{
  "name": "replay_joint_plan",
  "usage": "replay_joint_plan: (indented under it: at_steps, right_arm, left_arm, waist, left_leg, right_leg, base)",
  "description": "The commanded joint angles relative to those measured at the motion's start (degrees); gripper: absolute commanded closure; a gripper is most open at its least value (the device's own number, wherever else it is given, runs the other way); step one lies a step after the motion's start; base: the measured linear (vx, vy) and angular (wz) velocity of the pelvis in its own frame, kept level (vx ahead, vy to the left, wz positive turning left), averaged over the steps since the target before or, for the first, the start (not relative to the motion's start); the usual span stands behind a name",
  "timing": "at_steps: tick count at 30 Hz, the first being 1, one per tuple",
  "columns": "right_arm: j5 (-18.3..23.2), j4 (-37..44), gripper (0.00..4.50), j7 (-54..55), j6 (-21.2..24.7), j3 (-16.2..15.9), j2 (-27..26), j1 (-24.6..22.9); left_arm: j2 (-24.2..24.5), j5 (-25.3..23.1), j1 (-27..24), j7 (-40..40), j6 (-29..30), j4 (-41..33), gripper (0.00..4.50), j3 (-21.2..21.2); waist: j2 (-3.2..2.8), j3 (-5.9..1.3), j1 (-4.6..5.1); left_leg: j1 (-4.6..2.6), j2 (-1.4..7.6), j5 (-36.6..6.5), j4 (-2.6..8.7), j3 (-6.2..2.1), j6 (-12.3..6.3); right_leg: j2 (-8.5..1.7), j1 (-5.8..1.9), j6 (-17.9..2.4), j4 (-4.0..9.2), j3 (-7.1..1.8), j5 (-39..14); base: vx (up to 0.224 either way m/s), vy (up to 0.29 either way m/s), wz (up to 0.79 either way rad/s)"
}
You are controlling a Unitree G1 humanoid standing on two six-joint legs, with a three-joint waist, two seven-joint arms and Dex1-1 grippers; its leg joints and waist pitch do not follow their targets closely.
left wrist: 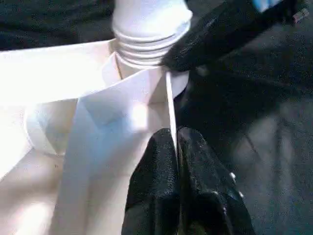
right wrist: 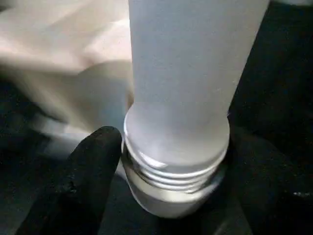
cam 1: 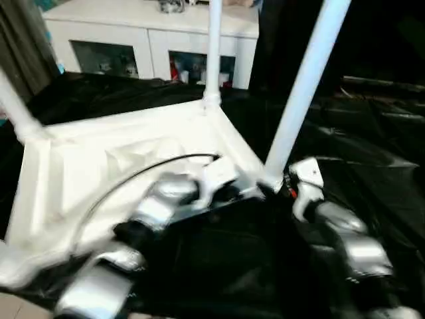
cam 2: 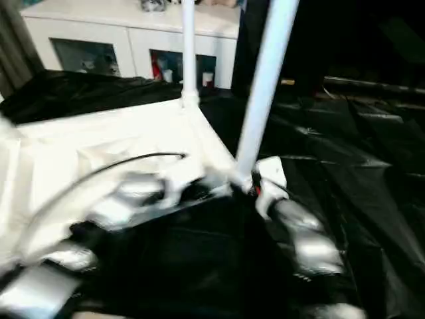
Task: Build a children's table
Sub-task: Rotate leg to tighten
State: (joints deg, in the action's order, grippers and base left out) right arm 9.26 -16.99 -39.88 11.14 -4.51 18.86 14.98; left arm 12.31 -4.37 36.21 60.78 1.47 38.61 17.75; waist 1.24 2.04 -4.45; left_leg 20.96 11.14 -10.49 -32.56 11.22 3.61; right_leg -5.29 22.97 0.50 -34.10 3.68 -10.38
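We've got three legs standing; near leg (right wrist: 178,83) shows threads, not seated. Left end effector (left wrist: 175,147) pinches tabletop's rim (left wrist: 169,105); right end effector (right wrist: 171,166) brackets the leg.

A furnished room is suggested: a white cabinet (cam 1: 153,30) with glass doors is seen behind the black-draped bench (cam 1: 372,153).

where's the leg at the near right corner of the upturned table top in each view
Left eye view: the near right leg rises right of centre, from the corner socket to the top edge.
Right eye view: same leg, just right of centre.
Left wrist view: its threaded base above the left gripper, which pinches the table top's rim.
Right wrist view: the leg between the right gripper's fingers.
Shared landmark: the threaded collar at the corner socket.
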Motion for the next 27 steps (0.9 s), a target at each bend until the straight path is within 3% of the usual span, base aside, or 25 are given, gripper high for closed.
replay_joint_plan:
  at_steps: [1, 4, 8, 13, 19, 27]
  right_arm:
    - [1.30, 2.83, 0.98, -4.68, -0.21, -1.68, 1.39, -0.49]
    - [1.63, 3.19, 0.98, -6.12, -0.56, -1.46, 2.34, -0.73]
    - [3.07, 5.07, 0.98, -10.11, 0.36, -2.01, 3.90, -1.42]
    - [2.09, 5.54, 0.98, -12.81, 0.10, -3.98, 5.26, -2.10]
    - [2.14, 5.36, 0.98, -12.68, 0.05, -3.78, 5.17, -2.40]
    - [2.13, 4.82, 1.60, -11.78, 0.27, -3.48, 4.71, -2.52]
  left_arm:
    - [0.35, 3.12, -2.24, 6.03, -0.54, -2.07, 4.50, 0.91]
    - [1.49, 3.87, -2.93, 8.50, -0.12, -3.35, 4.50, 0.92]
    - [3.15, 4.95, -4.20, 11.66, 0.56, -5.50, 4.50, 1.30]
    - [3.66, 4.98, -4.79, 12.81, 0.80, -6.60, 4.50, 1.12]
    - [3.81, 4.82, -4.67, 12.23, 0.80, -6.64, 4.50, 1.22]
    - [4.08, 4.59, -4.95, 12.52, 1.00, -7.15, 4.50, 1.28]
  waist:
    - [0.98, -2.93, -0.26]
    - [0.76, -2.89, -0.39]
    - [0.82, -2.92, -0.40]
    - [0.96, -2.84, -0.51]
    - [0.92, -2.87, -0.54]
    - [0.95, -2.98, -0.56]
  left_leg:
    - [-0.40, 2.18, -11.85, 3.38, -0.85, -3.63]
    - [-0.29, 2.37, -9.73, 3.36, -0.78, -3.99]
    - [-0.34, 2.33, -9.92, 3.27, -0.70, -4.39]
    - [-0.48, 2.30, -10.15, 3.20, -0.62, -4.21]
    - [-0.53, 2.29, -10.42, 3.22, -0.68, -3.62]
    - [-0.49, 2.22, -9.31, 3.06, -0.63, -4.04]
  right_leg:
    - [-3.33, -2.20, -9.10, 4.75, -2.50, -17.36]
    - [-3.10, -2.37, -11.71, 3.88, -2.43, -11.31]
    - [-3.13, -2.54, -12.71, 3.55, -2.49, -9.29]
    - [-3.21, -2.53, -12.48, 3.70, -2.54, -10.69]
    - [-3.21, -2.51, -11.89, 3.78, -2.54, -11.88]
    - [-3.13, -2.61, -12.42, 3.51, -2.52, -9.75]
  base:
    - [0.000, 0.000, 0.00]
    - [0.000, 0.000, 0.00]
    - [0.000, 0.000, 0.00]
    - [0.000, 0.000, 0.00]
    - [0.000, 0.000, 0.00]
    - [0.000, 0.000, 0.00]
